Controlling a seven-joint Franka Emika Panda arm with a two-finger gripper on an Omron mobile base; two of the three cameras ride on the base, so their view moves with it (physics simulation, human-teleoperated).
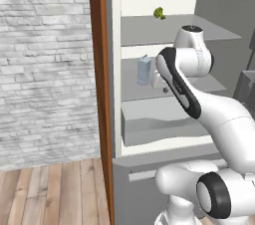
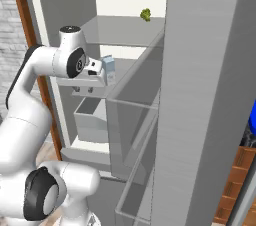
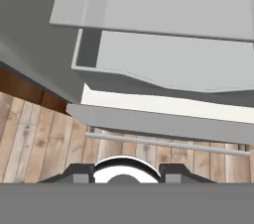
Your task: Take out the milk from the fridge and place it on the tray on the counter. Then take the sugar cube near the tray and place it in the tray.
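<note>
The milk stands on the fridge's middle shelf, centre of the left base view, with the pincer only beside it; it does not grip it yet. Best first close the pincer round it, then draw straight out, clear of the shelf edge.

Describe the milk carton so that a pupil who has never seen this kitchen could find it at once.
Look into the open fridge. On its middle shelf stands the milk, with the gripper beside it. It is a pale blue-grey gabled carton, unlike the small green item one shelf up.
</note>
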